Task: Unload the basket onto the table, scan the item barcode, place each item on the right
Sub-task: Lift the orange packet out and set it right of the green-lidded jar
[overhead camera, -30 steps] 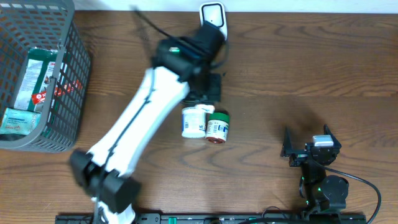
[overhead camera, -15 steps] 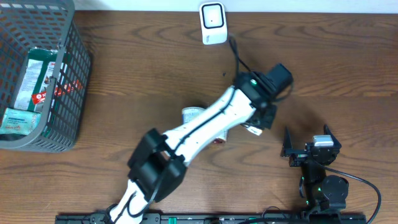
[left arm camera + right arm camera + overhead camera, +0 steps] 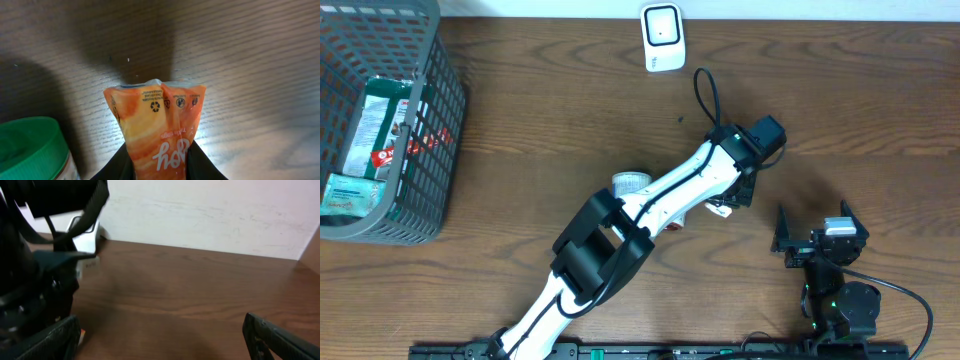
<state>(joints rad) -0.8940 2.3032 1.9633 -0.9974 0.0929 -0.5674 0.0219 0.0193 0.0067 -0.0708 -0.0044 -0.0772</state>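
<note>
Left pincer (image 3: 160, 167): we are seeing it narrowed to a slim gap, with its dark fingers (image 3: 119, 164) pressing on both sides of an orange pouch (image 3: 159, 125).
Pouch: it is standing upright in the grip, its crimped top seam pointing away from the wrist camera and its small recycling marks facing us.
Where the pouch is: it is hanging just above the wooden table (image 3: 840, 110), right of centre, with a green-capped bottle (image 3: 30, 147) just beside it.
Barcode: we are not finding one on the face shown, so it is possibly sitting on the hidden side.
Step in hand: we are judging that the pouch is being carried, held and off the table, and already shown to the scanner (image 3: 662, 38).
Next move: the arm is needing to set the pouch down on the table beside the bottles.
Right pincer (image 3: 814, 235): it is sitting wide open near the front edge, holding nothing.
Further out: a white bottle (image 3: 632, 182) is peeking from under the left arm, and a grey basket (image 3: 440, 150) of packets is standing at far left.
</note>
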